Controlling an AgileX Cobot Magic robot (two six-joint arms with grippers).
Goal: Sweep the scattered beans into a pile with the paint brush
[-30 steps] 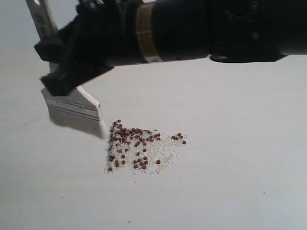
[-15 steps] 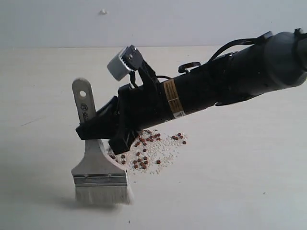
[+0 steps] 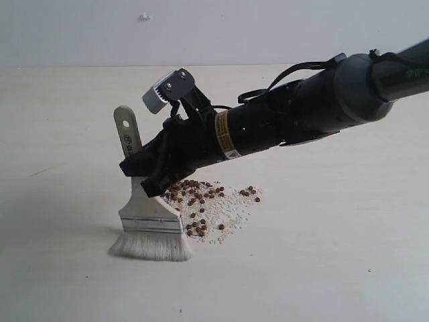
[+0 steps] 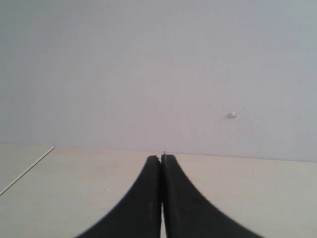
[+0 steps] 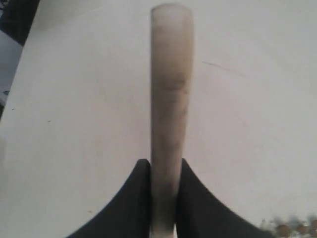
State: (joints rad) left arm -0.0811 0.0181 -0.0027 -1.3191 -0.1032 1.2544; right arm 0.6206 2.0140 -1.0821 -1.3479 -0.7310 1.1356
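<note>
My right gripper (image 3: pixel 149 176) reaches across from the right and is shut on the paint brush (image 3: pixel 149 218) by its pale wooden handle (image 5: pixel 168 109). The brush stands nearly upright, handle end up, and its whitish bristles (image 3: pixel 150 247) splay on the table at the near left edge of the pile (image 3: pixel 211 209). The beans (image 3: pixel 194 198) lie as small reddish-brown dots over off-white grains, a few more (image 3: pixel 249 193) at the pile's right end. The arm hides the pile's far left part. My left gripper (image 4: pixel 161 157) is shut on nothing and faces the far wall, out of the exterior view.
The pale table (image 3: pixel 322 255) stretches around the pile on all sides. A grey wall (image 3: pixel 268 27) rises behind its far edge. A small camera housing (image 3: pixel 161 92) sits on top of the right wrist.
The right arm has come down from high up. The brush dropped to the table left of the pile, then slid right and tilted until its bristles pressed flat beside the beans.
</note>
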